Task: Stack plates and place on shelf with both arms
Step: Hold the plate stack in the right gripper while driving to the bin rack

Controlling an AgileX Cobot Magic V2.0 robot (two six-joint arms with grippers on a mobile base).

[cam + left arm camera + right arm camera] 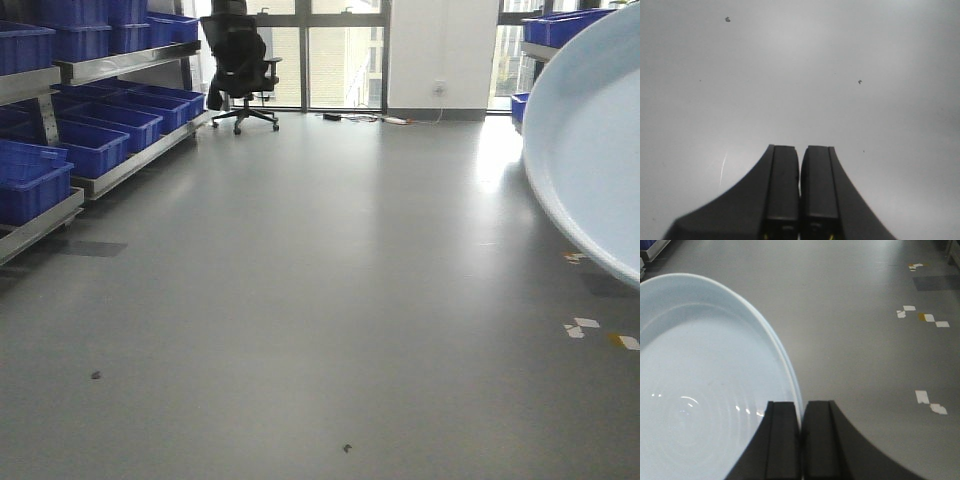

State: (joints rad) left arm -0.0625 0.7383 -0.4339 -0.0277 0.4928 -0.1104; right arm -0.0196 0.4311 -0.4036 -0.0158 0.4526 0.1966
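Observation:
A large pale bluish-white plate (pixel 590 140) hangs tilted in the air at the right edge of the front view. In the right wrist view the same plate (pixel 705 380) fills the left side, its hollow face toward the camera. My right gripper (pixel 802 402) is shut on its rim, one finger on each side. The rim shows a double edge there; I cannot tell whether a second plate lies under it. My left gripper (pixel 800 147) is shut with nothing between its fingers, above bare grey floor. The shelf (pixel 110 65) is a metal rack along the left wall.
Several blue bins (pixel 90 140) fill the left rack. A black office chair (pixel 240 60) stands by the far windows. Another rack with blue bins (pixel 555 30) is at the far right. Tape marks (pixel 580 325) lie on the grey floor.

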